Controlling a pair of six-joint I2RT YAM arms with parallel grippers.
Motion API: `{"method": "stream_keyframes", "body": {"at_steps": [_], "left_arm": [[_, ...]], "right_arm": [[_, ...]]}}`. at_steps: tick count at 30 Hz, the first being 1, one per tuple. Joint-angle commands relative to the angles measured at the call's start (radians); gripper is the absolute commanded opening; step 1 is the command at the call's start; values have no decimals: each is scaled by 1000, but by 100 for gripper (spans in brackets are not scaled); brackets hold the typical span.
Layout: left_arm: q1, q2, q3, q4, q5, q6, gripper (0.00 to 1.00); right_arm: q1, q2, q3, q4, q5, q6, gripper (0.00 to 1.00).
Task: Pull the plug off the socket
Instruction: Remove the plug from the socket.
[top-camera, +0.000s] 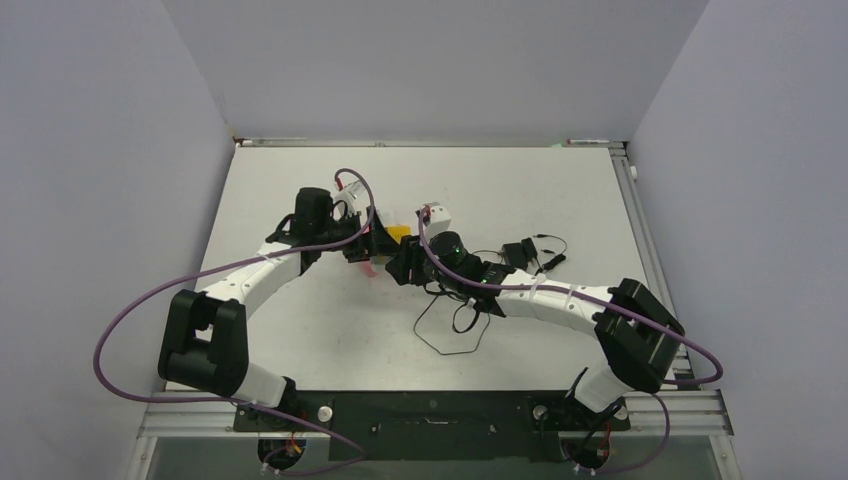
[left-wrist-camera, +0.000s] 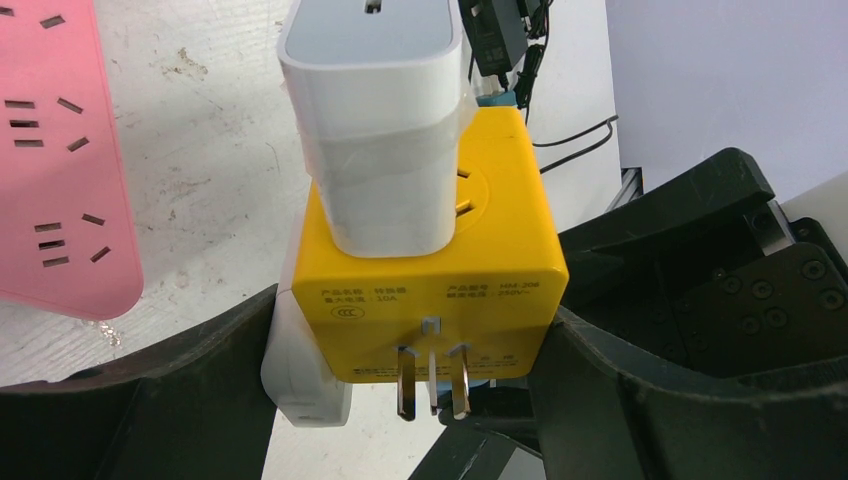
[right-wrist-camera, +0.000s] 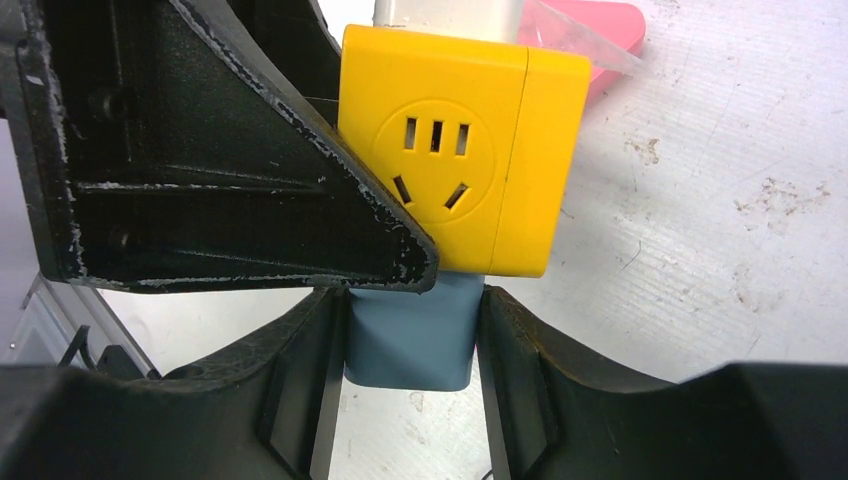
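The right gripper (right-wrist-camera: 410, 372) has its two fingers closed part-way onto a blue-grey plug (right-wrist-camera: 410, 335), one pad (right-wrist-camera: 310, 385) on each side of its body, so the grip on the task's thing looks made. That plug sits against the lower face of the yellow cube socket (right-wrist-camera: 450, 150) in the right wrist view, with no gap showing between them, so I judge that the pull itself is not yet done. The left gripper (left-wrist-camera: 420, 340) stands wide but is filled: its fingers (left-wrist-camera: 215, 350) press the two opposite sides of the cube and brace it, which is the holding half of the job. In the left wrist view the cube's own metal prongs (left-wrist-camera: 430, 380) point toward the camera and are bare, so the cube is plugged into nothing. A white charger (left-wrist-camera: 380, 130), wrapped in clear film, is seated in another face of the cube, and a second white body (left-wrist-camera: 300, 385) lies against the cube's side by the left finger; it is too hidden for me to tell whether it is plugged in. Beyond the cube lies a pink power strip (left-wrist-camera: 55, 150) on the scuffed white table (right-wrist-camera: 720, 250), just beside the held cluster. What is left, as I read it, is drawing the two grippers apart until the blue-grey plug's pins come free.
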Motion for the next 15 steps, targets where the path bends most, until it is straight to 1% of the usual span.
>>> {"method": "stream_keyframes", "body": {"at_steps": [1,6,15], "left_arm": [[17,-28,10,90,-82,29,0],[17,-37,7,94,-85,26,0],[17,-43,1,101,-85,19,0]], "right_arm": [[24,-52,23,50,-16,93,5],[24,-32,43,1,59,148,5],[24,11,95,-57,120,236,5]]}}
